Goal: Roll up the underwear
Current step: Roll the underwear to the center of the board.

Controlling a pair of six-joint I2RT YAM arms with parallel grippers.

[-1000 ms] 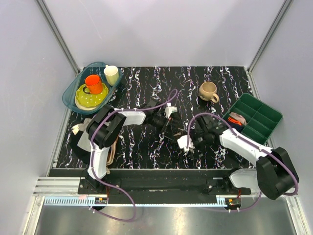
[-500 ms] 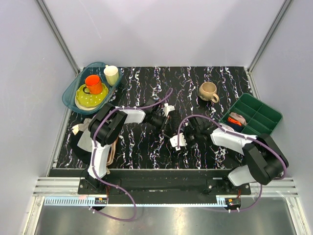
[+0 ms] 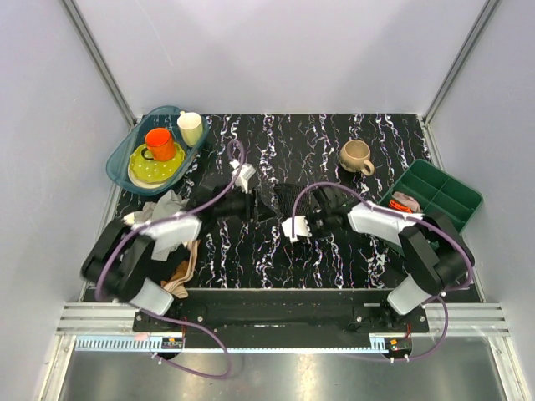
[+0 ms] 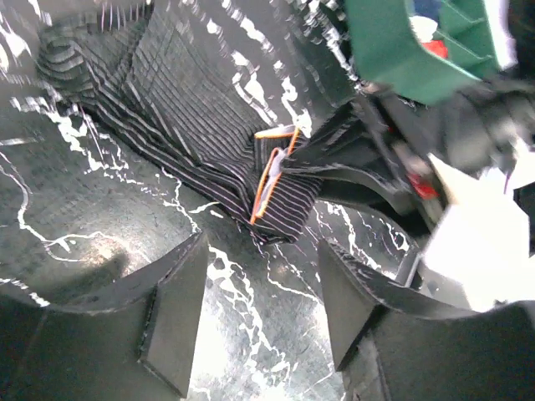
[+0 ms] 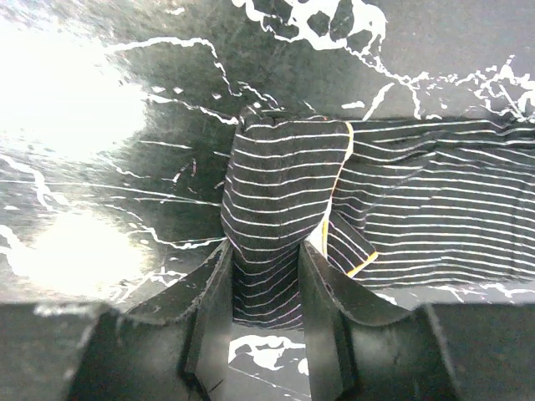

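The underwear is a dark, thinly striped garment lying crumpled on the marble table between my two grippers. In the right wrist view a fold of the underwear with an orange-yellow edge runs down between the fingers, and my right gripper is shut on it. My right gripper sits at the garment's right edge. My left gripper is just left of the cloth. In the left wrist view the left gripper is open over bare table, with the underwear a short way ahead.
A teal tray holds an orange cup, a pale cup and a yellow plate at back left. A beige mug stands at back right, a green divided box at the right edge. Grey and tan clothes lie at front left.
My left gripper let go of the underwear, opened and drew back to the left. My right gripper moved left onto the garment and closed on a fold of it.
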